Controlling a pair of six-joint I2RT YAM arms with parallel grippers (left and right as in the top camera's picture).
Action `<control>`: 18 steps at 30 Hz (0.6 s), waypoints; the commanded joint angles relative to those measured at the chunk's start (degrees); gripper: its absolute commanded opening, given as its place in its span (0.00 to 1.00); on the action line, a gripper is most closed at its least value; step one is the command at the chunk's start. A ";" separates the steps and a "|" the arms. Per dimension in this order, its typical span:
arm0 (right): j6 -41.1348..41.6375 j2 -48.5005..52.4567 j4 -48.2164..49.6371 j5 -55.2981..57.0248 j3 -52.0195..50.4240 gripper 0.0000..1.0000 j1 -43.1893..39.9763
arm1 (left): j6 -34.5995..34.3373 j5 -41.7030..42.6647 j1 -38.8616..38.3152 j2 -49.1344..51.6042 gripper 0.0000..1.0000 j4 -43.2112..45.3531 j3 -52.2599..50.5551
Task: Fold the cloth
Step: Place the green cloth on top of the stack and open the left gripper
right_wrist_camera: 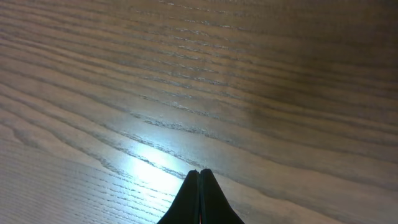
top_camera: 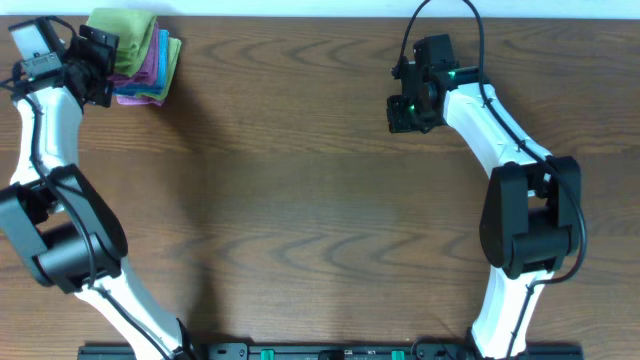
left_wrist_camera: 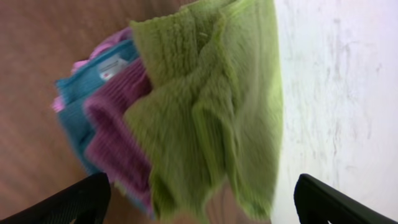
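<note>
A green cloth (top_camera: 128,40) lies on top of a pile of folded cloths at the table's far left corner, over a purple cloth (top_camera: 150,62) and a blue cloth (top_camera: 163,60). In the left wrist view the green cloth (left_wrist_camera: 211,106) is rumpled and drapes over the purple cloth (left_wrist_camera: 118,134) and the blue cloth (left_wrist_camera: 78,118). My left gripper (top_camera: 100,65) is just left of the pile; its fingers (left_wrist_camera: 202,202) are spread wide and hold nothing. My right gripper (top_camera: 408,112) hovers over bare wood at the far right, its fingers (right_wrist_camera: 199,171) pressed together and empty.
The wooden table (top_camera: 300,200) spreads between the two arms. A white wall or edge (left_wrist_camera: 336,93) runs just behind the pile at the table's far side. The arm bases stand at the near edge.
</note>
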 commanded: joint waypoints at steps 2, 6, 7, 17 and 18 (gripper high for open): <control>-0.92 -2.93 -1.14 -0.02 1.92 0.01 -0.28 | 6.25 -3.21 0.00 -8.24 0.96 -6.40 0.31; -2.45 -7.63 -3.93 2.93 4.07 0.01 -0.26 | 19.56 -8.66 -2.49 -14.21 0.95 -15.67 0.31; -2.62 -9.73 -4.66 4.57 4.07 0.01 -0.26 | 22.73 -10.49 -3.63 -15.80 0.96 -18.23 0.31; -4.57 -34.97 -20.55 6.54 2.95 0.02 0.13 | 34.80 -24.09 -23.06 -35.74 0.96 -42.56 -0.59; -4.63 -37.59 -21.55 6.58 2.05 0.02 0.35 | 34.97 -25.79 -25.38 -38.42 0.95 -43.34 -1.95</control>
